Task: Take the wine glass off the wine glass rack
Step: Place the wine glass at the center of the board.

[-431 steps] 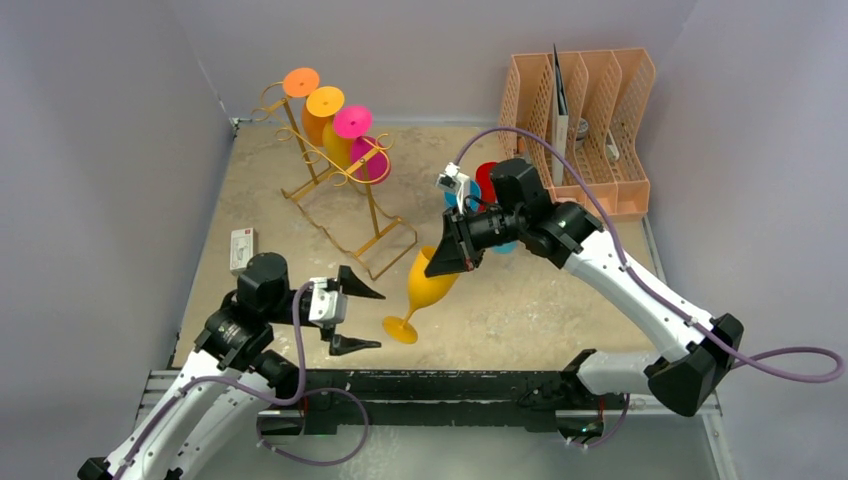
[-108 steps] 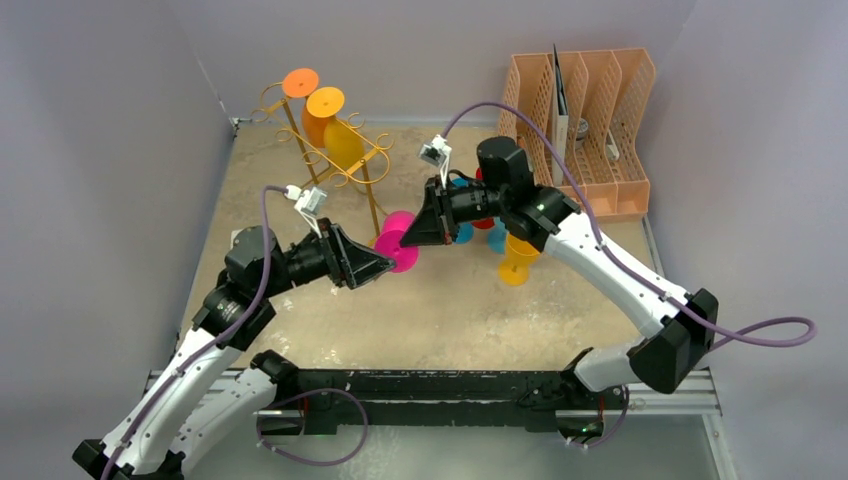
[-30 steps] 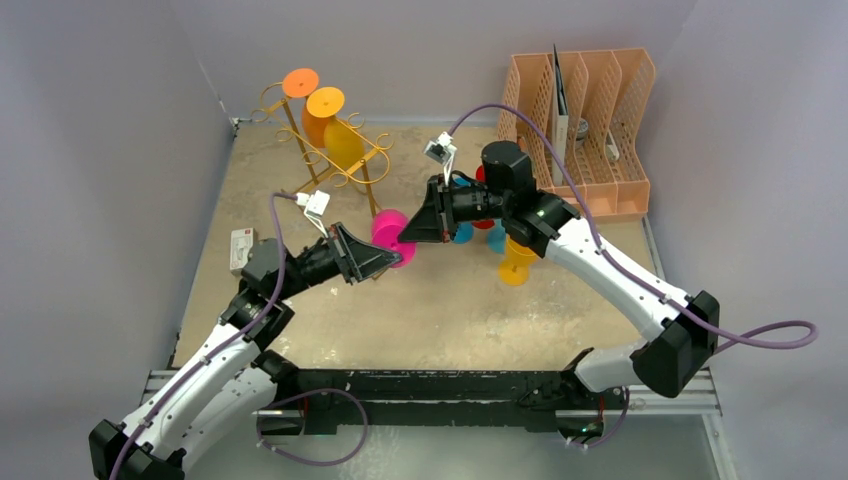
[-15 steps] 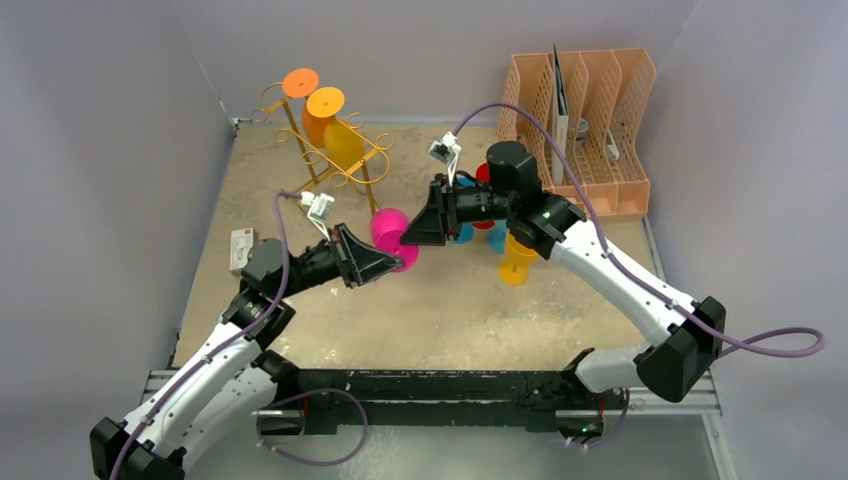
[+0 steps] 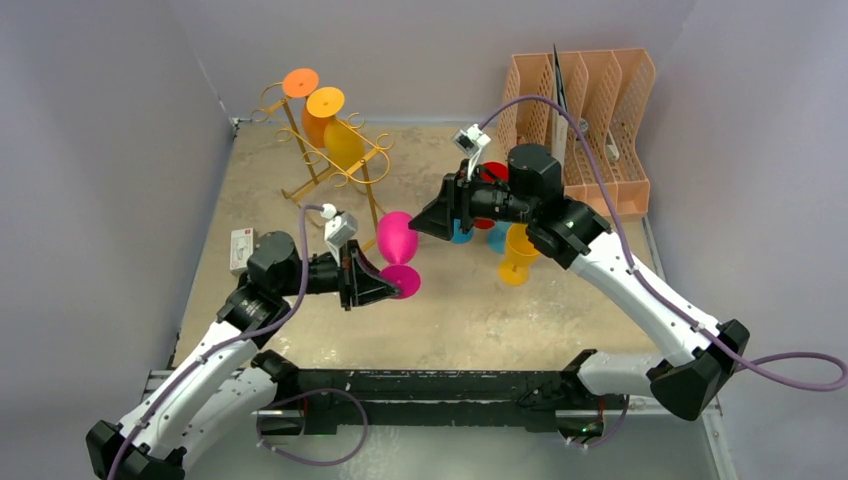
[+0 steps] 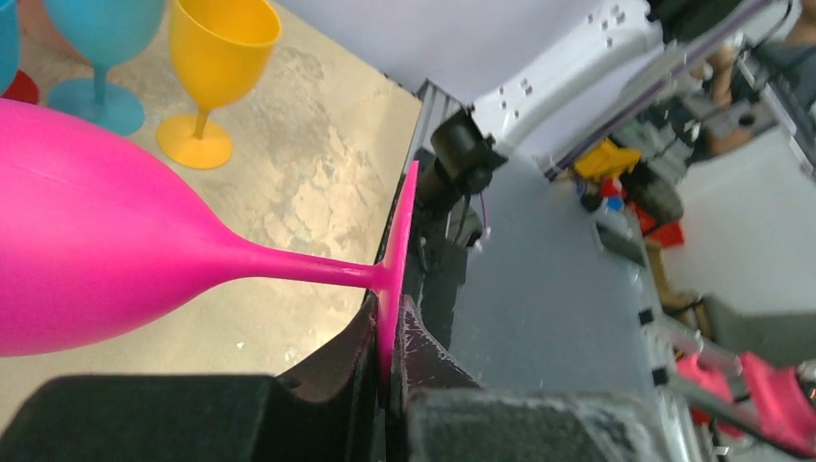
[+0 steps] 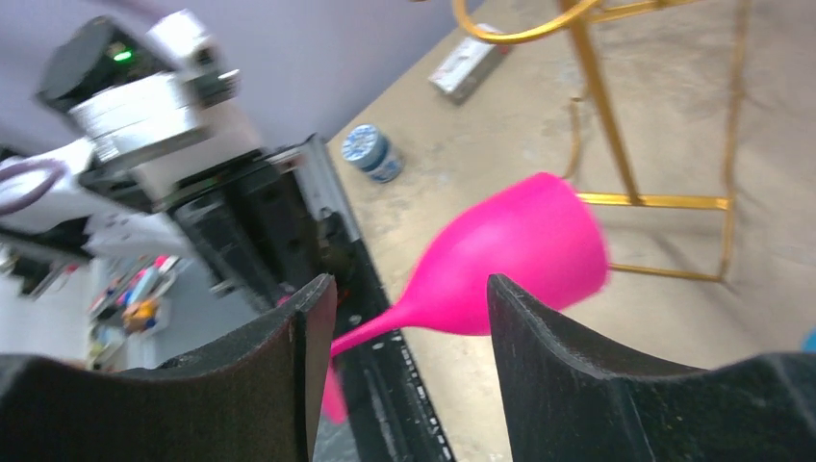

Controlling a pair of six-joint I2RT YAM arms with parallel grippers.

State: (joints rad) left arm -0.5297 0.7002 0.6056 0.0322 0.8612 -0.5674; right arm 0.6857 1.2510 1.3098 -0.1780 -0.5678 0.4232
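Pale lilac walls point(image 5: 110, 120), mottled tan tabletop point(image 5: 470, 310), peach lattice organiser point(image 5: 620, 100) back right

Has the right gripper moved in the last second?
Yes. The right gripper has opened its jaws by the bowl, leaving the pink wine glass with the left gripper.

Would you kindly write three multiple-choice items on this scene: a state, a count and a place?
1. The right gripper is: A) open, not gripping the pink wine glass B) shut on its bowl C) shut on its stem
2. Glasses hanging on the gold rack: A) two B) four C) none
3. The pink wine glass is: A) on the rack B) pinched by its foot in the left gripper C) in the right gripper
Answers: A, its wrist view shows a wide gap; A, the orange glass and the yellow glass beside it; B, its foot sits clamped.
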